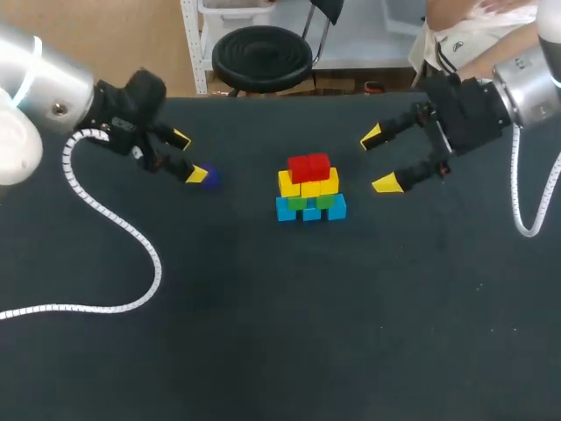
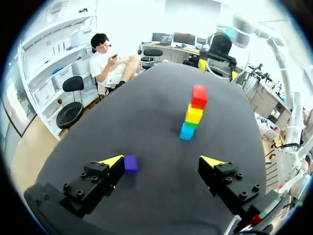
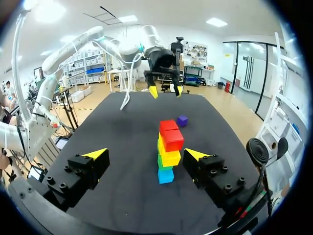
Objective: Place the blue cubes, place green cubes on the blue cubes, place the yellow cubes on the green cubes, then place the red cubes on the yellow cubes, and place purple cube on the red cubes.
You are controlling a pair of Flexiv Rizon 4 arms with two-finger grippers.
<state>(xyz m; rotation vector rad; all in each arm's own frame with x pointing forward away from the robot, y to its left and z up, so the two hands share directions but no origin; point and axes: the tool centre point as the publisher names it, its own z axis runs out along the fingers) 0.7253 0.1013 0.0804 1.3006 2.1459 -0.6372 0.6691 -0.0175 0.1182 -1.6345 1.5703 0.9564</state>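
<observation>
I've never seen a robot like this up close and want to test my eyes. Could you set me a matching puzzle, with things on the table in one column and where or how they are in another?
Column one:
1. purple cube
2. red cubes
3. blue cubes
4. right gripper

Column two:
A. bottom row of the stack
B. open, beside the stack, holding nothing
C. top of the stack
D. lying alone, next to a fingertip of the left gripper

Pairs: 1-D, 2-C, 3-A, 4-B.
</observation>
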